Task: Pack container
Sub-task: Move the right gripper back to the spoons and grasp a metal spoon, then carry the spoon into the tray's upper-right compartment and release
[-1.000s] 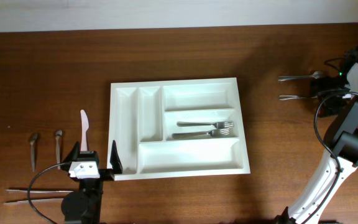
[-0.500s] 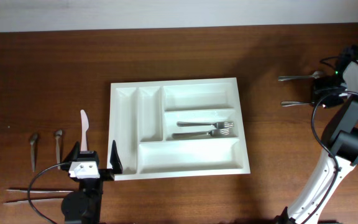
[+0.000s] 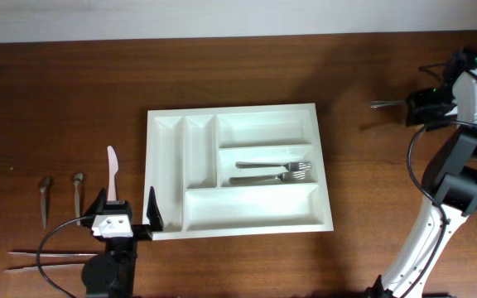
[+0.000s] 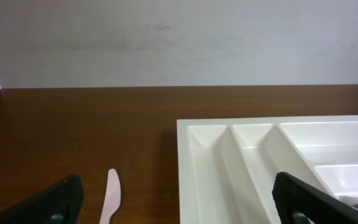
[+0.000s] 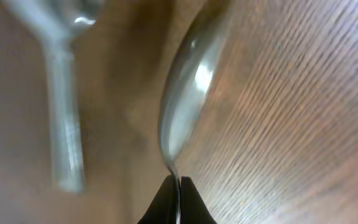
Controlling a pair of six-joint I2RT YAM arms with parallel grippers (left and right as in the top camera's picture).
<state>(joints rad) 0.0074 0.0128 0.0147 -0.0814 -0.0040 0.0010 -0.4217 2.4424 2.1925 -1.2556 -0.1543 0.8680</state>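
Note:
The white compartment tray (image 3: 325,165) lies mid-table with two forks (image 3: 272,170) in its middle right slot. At the far right, my right gripper (image 3: 421,110) is shut on a metal spoon (image 5: 188,106). Its fingertips (image 5: 179,185) pinch the neck just below the bowl, and the wrist hides this spoon from the overhead camera. A second metal utensil (image 3: 385,104) lies on the wood beside it and shows blurred in the right wrist view (image 5: 61,124). My left gripper (image 3: 127,209) (image 4: 179,208) stands open astride the tray's (image 4: 185,162) front left edge, holding nothing.
A pink plastic knife (image 3: 112,170) (image 4: 111,196) lies just left of the tray. Two small spoons (image 3: 45,199) (image 3: 78,192) and a pair of chopsticks (image 3: 40,258) lie at the far left. The wall edge runs along the table's back.
My right gripper closed on the nearer of the two right-hand utensils and shifted toward the table's back; that utensil no longer shows on the wood. The left arm has not moved.

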